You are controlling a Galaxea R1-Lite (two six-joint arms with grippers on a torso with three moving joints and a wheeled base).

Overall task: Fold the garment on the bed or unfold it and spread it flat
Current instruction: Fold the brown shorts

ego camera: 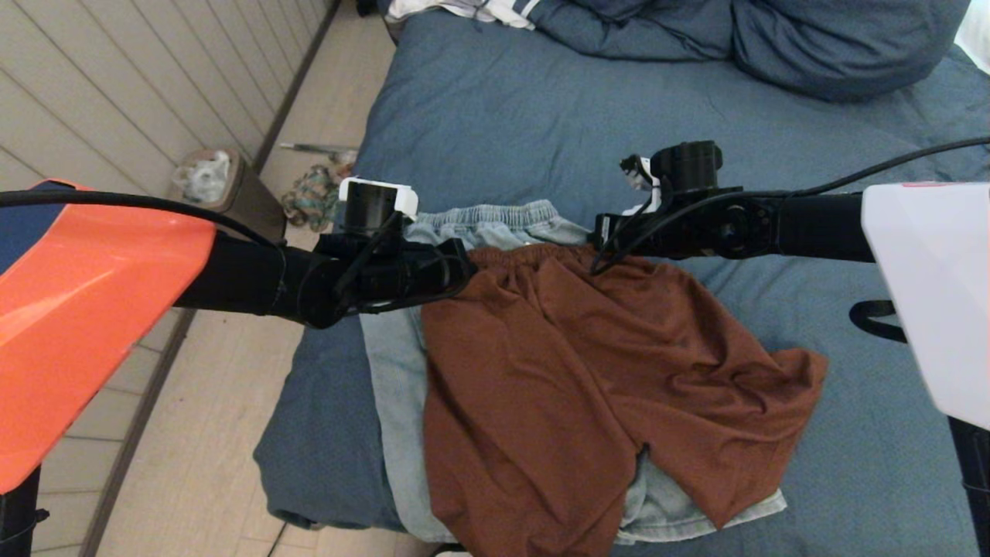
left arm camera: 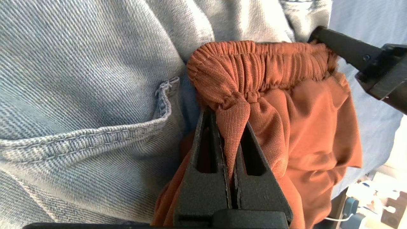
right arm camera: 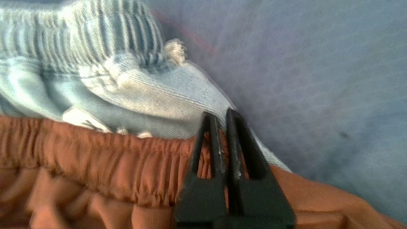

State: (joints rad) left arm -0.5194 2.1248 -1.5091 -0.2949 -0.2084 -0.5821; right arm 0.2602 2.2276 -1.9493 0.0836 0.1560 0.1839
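Rust-brown shorts (ego camera: 588,371) lie spread over a pair of light denim shorts (ego camera: 394,371) near the front edge of the bed (ego camera: 541,116). My left gripper (ego camera: 464,267) is at the left end of the brown elastic waistband. It is shut, with a fold of the brown shorts (left arm camera: 286,95) pinched between its fingers (left arm camera: 203,143), next to the denim pocket (left arm camera: 79,79). My right gripper (ego camera: 599,232) is at the right end of the waistband. It is shut on the brown waistband (right arm camera: 95,152), with brown cloth showing between its fingers (right arm camera: 241,149).
Bunched blue bedding (ego camera: 773,39) and a white garment (ego camera: 464,9) lie at the far end of the bed. On the floor to the left stand a small bin (ego camera: 216,182) and some clutter (ego camera: 313,193) by the panelled wall. The denim waistband (right arm camera: 79,35) pokes out beyond the brown one.
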